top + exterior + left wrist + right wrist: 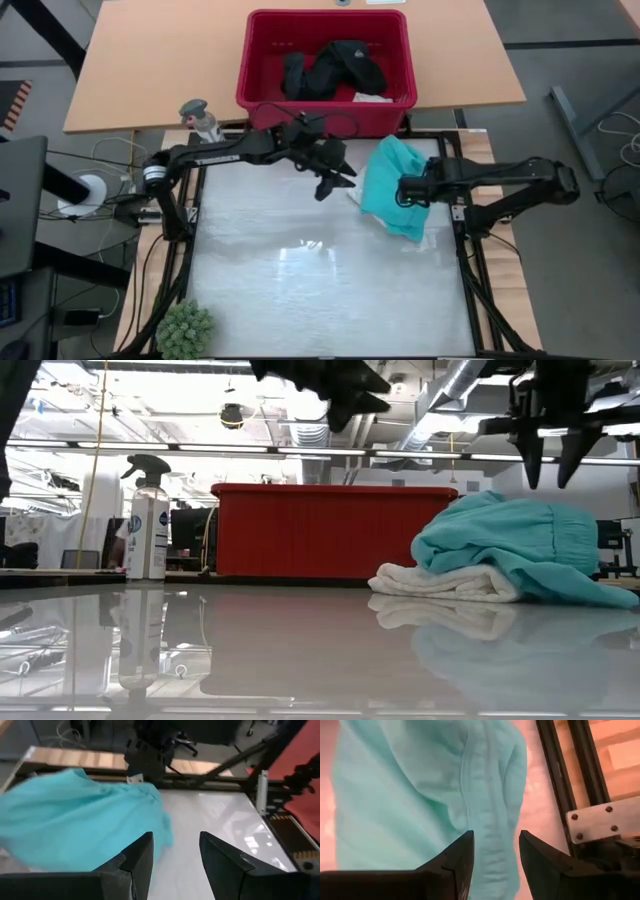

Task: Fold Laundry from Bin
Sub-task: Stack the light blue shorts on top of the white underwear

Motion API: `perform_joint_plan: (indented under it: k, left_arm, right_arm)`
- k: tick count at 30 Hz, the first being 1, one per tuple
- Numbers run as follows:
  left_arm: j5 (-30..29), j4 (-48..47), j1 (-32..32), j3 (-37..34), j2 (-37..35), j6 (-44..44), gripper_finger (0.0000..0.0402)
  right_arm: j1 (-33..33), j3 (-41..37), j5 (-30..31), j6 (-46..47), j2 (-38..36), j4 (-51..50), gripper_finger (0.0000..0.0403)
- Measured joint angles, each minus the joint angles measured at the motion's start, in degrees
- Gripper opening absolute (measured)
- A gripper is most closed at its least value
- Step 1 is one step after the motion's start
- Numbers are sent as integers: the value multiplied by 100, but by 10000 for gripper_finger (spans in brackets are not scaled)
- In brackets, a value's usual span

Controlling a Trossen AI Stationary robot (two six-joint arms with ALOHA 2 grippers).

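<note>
The right gripper (407, 190) hangs above the turquoise shirt (397, 187), its jaws parted with an empty gap between them, pointing down at the cloth without touching it. In the low view its two fingers (529, 460) hang clear above the shirt's crest. In its wrist view the shirt (420, 795) fills the ground under the fingers, a stitched seam running along it.

The left gripper (333, 180) sits raised over the far middle of the table (320, 290), jaws also parted and holding nothing, to the left of the shirt and apart from it. Its wrist view looks across the shirt (80, 825) toward the right arm beyond.

The shirt lies bunched in a heap at the table's far right, over a white piece (445, 582) that shows folded under its near-left edge in the low view. A white edge also peeks out along the heap's left side in the high view.

The bin (328, 60) stands beyond the table's far edge on a wooden desk (150, 70), with black clothing (330, 70) and a bit of pale cloth (370, 98) inside.

A spray bottle (203, 118) stands at the far left corner, just left of the bin. A green spiky ball (184, 332) rests at the near left corner.
</note>
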Motion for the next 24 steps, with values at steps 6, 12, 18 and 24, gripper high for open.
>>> perform_joint_plan:
  k: [6, 12, 18, 24]
  left_arm:
    - [-104, 1263, 2, 2, 663, -278, 149]
    - [-206, 1669, -11, 15, 1193, -446, 149]
    - [-183, 1670, -11, 35, 1256, -676, 149]
    - [79, 1627, -11, 37, 1253, -929, 149]
  right_arm:
    - [-364, 0, 703, 87, -13, 46, 180]
    - [-1369, -7, 1034, -331, 42, 463, 183]
    - [-2499, -7, 1082, -1108, 42, 1369, 189]
    - [-3295, -7, 206, -1554, 141, 2064, 189]
